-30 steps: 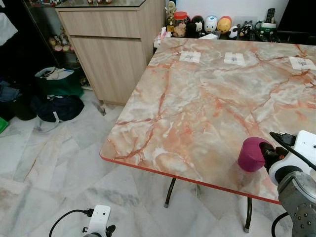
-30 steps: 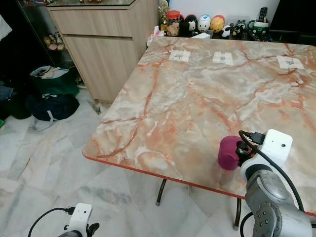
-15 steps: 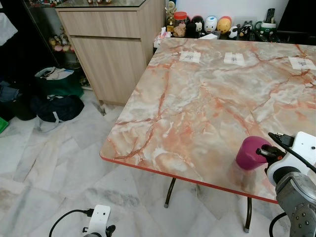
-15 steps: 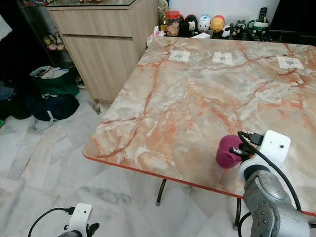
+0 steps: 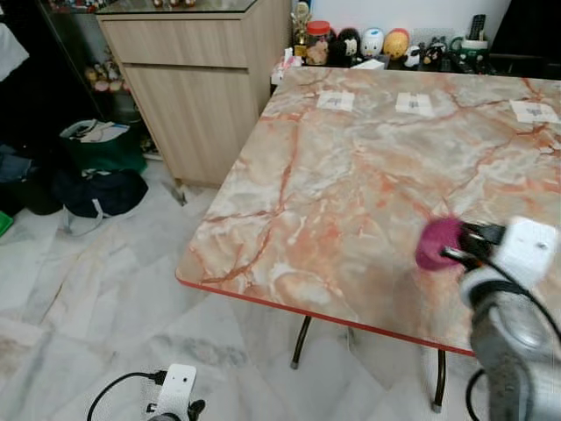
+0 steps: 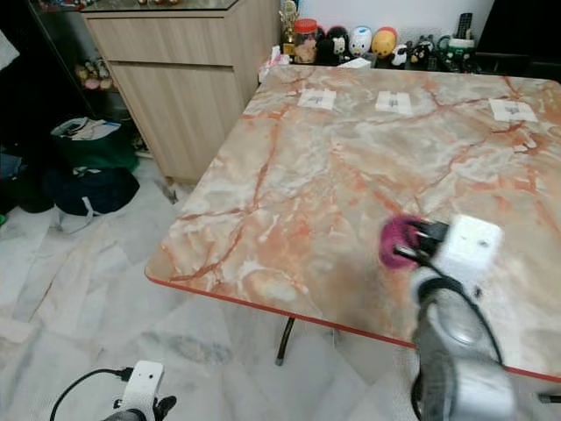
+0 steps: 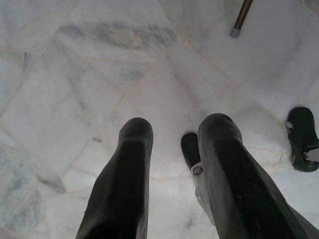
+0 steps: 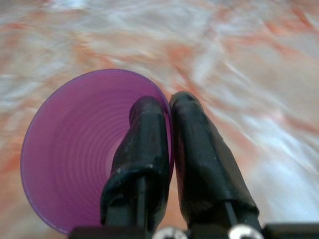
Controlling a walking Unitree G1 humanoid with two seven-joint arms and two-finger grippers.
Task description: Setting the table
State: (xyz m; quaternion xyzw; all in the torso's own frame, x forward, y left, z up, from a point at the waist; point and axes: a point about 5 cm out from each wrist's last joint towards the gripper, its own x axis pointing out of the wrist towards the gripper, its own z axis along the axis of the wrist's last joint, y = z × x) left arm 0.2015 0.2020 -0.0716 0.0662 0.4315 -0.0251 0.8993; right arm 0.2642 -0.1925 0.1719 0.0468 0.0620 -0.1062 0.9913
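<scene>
One purple cup is the only tableware in play, pinched by its rim in the right claw: one black finger sits inside the cup wall, the other outside, and the two are pressed together on the thin plastic. The cup hangs tipped over, mouth turned toward the wrist, above the marbled surface near its red front edge. Ahead of the claw, at the far side of the surface, lie three small paper labels, well apart from the cup, and beyond them a row of toy figures by the wall. The head views are blurred around the arm, so whether the cup clears the top or brushes it is hard to tell.

To set it down well, I would judge that the wrist needs to roll until the cup's base faces the surface, then lower gently until the base sits flat before the fingers part. A rim pinch gives little hold, so a quick swing could twist the cup loose.

The left claw hangs idle over the white marble floor, fingers spread with nothing between them.
</scene>
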